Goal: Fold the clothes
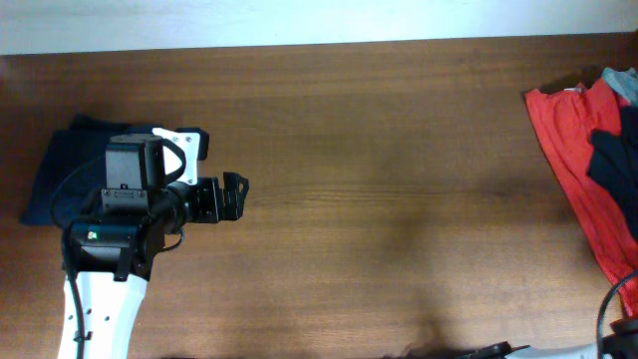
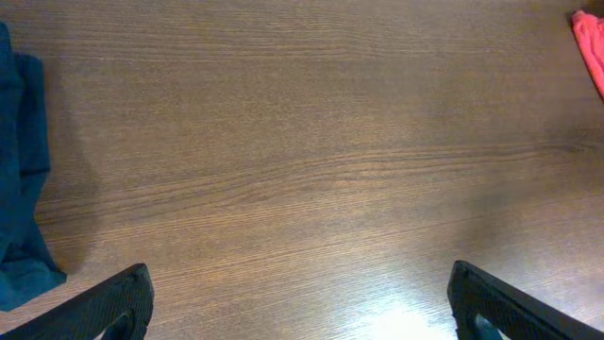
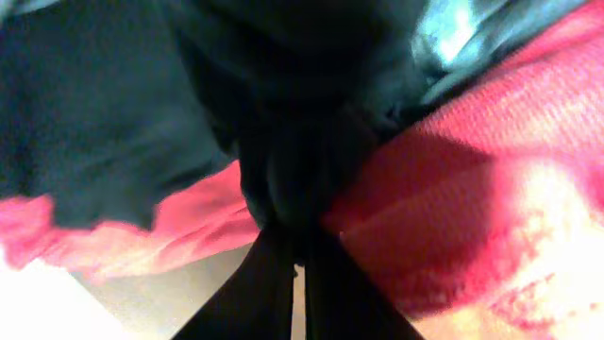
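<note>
A black T-shirt point(image 1: 610, 165) lies bunched on a red garment point(image 1: 576, 130) at the table's right edge. In the right wrist view my right gripper point(image 3: 297, 255) is shut, its fingertips pinching a bunched fold of the black T-shirt point(image 3: 283, 123), with the red garment point(image 3: 491, 142) beneath it. No logo shows. My left gripper point(image 1: 234, 196) is open and empty above bare wood at the left; its fingers point(image 2: 300, 283) are spread wide. A folded navy garment point(image 1: 50, 170) lies behind the left arm and also shows in the left wrist view point(image 2: 19, 189).
The brown wooden table point(image 1: 399, 199) spans the view between the two piles. A corner of the red garment point(image 2: 590, 42) shows at the far right of the left wrist view. Only part of the right arm point(image 1: 598, 349) shows at the bottom right overhead.
</note>
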`<state>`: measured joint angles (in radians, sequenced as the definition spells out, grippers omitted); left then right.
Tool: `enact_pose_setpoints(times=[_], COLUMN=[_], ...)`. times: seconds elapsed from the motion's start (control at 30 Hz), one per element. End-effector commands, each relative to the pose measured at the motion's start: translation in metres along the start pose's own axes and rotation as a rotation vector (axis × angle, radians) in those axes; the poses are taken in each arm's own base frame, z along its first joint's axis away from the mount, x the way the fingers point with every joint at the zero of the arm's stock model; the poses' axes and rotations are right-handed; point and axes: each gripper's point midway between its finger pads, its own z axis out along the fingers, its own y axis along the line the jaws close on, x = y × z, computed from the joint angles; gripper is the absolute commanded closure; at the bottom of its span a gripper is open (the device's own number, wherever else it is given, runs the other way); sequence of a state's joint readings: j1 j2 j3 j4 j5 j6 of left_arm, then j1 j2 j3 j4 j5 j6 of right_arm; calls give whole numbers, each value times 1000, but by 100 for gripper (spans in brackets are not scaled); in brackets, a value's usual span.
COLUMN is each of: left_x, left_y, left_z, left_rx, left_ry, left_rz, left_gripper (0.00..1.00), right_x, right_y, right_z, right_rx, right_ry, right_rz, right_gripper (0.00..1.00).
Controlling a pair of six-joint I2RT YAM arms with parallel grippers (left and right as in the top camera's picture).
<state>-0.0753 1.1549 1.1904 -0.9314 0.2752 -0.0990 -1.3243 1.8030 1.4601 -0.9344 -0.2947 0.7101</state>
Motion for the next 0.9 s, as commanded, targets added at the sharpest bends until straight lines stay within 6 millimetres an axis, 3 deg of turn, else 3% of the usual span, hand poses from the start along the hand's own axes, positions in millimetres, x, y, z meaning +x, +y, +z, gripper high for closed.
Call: enact_pose_setpoints(times=[0.0, 0.1, 0.17, 0.23, 0.27, 0.33, 0.37, 0.43, 0.5, 0.7, 0.87], left_x=[-7, -7, -7, -7, -7, -7, -7, -7, -8, -10, -9], left_y=[1, 1, 1, 1, 1, 1, 1, 1, 1, 1, 2], left_z=[-3, -3, -3, -3, -3, -3, -3, -3, -3, -3, 0], left_rx=[-10, -10, -10, -10, -10, -10, -10, -11, -11, -10, -11], left_ry=[-20, -19, -19, -19, -19, -19, -19, -20, -22, -30, -19], left_rz=[-12, -12, -12, -12, -12, -12, -12, -12, -11, -9, -12], left_gripper=[1, 1, 1, 1, 1, 1, 1, 1, 1, 1, 1], right_x=[4, 3, 1, -3, -4, -7, -10, -17, -24, -30, -17], right_y=[38, 40, 37, 31, 28, 22, 17, 5, -7, -21, -10], right_z=[-47, -57, -56, -54, -54, -52, -52, -49, -42, 10, 57], right_rx=[-145, -156, -139, -102, -88, -52, -27, 36, 96, 161, 120], right_ry=[-48, -73, -85, -104, -111, -129, -146, -185, -213, -142, -26], right_rz=[-54, -70, -83, -78, -76, -71, -68, -60, -50, -60, -198], right_gripper=[95, 73, 67, 67, 74, 75, 64, 30, 22, 20, 20])
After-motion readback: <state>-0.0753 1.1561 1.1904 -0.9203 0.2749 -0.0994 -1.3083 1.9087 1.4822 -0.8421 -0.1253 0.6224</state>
